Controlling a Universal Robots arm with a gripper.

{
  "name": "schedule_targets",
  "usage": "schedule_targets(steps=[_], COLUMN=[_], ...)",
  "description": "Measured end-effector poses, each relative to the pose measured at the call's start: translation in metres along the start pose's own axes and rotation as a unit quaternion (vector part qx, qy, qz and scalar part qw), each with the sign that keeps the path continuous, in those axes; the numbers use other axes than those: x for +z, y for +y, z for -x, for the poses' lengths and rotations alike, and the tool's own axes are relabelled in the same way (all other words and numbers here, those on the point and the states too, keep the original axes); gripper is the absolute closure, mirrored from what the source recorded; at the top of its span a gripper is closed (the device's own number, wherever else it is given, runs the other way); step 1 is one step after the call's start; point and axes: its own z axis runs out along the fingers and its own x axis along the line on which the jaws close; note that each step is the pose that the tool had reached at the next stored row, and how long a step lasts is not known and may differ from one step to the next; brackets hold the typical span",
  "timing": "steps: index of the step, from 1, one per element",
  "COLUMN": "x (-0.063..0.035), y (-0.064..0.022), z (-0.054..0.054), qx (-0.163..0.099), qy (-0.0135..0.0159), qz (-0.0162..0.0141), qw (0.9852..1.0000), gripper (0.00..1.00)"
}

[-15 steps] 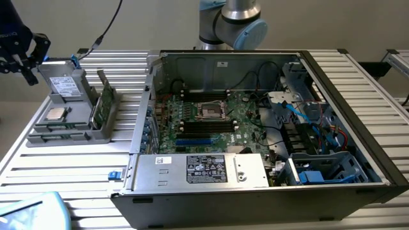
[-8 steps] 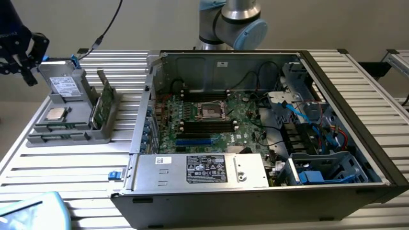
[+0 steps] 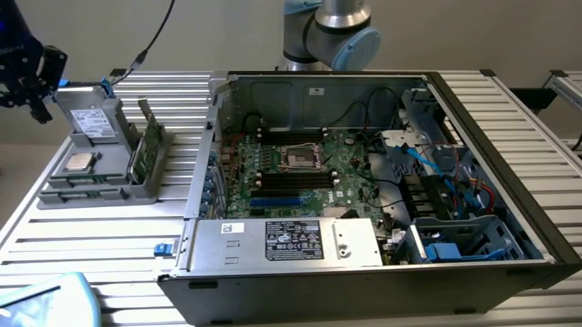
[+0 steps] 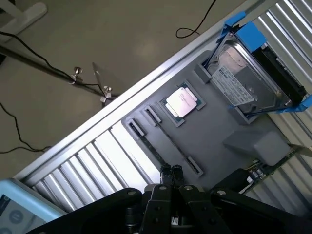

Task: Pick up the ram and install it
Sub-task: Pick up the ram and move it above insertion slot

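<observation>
my gripper (image 4: 170,171) hangs closed and empty at the exterior view's left, over the grey tray (image 4: 214,127). the ram (image 4: 173,145) stands edge-up in its tray slot, beside the cpu (image 4: 181,102). the open pc case (image 3: 509,136) lies to the right. going down with the fingers closed, i'd likely jab the stick and crack it.

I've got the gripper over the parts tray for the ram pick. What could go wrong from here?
1. The gripper is shut over the ram, which appears to stand on edge in the grey tray. Lowered like this, it would likely hit the top edge rather than straddle it.
2. The processor lies close beside that holder; a skewed approach may knock it.
</observation>
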Motion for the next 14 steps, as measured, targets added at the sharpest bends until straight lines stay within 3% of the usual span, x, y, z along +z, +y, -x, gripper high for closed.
schedule_targets(steps=[4,7,11,14], x=[0.0004,0.0014,0.0026,0.0037], y=[-0.0001,-0.0002,-0.0004,-0.0005], z=[0.0,0.0001,0.0001,0.0002], qx=[-0.036,-0.063,-0.099,-0.126], qy=[0.004,0.0066,0.01,0.0122], qz=[-0.0025,-0.0049,-0.008,-0.0111], qw=[0.9993,0.998,0.995,0.9919], gripper=[0.89,0.89,0.89,0.89])
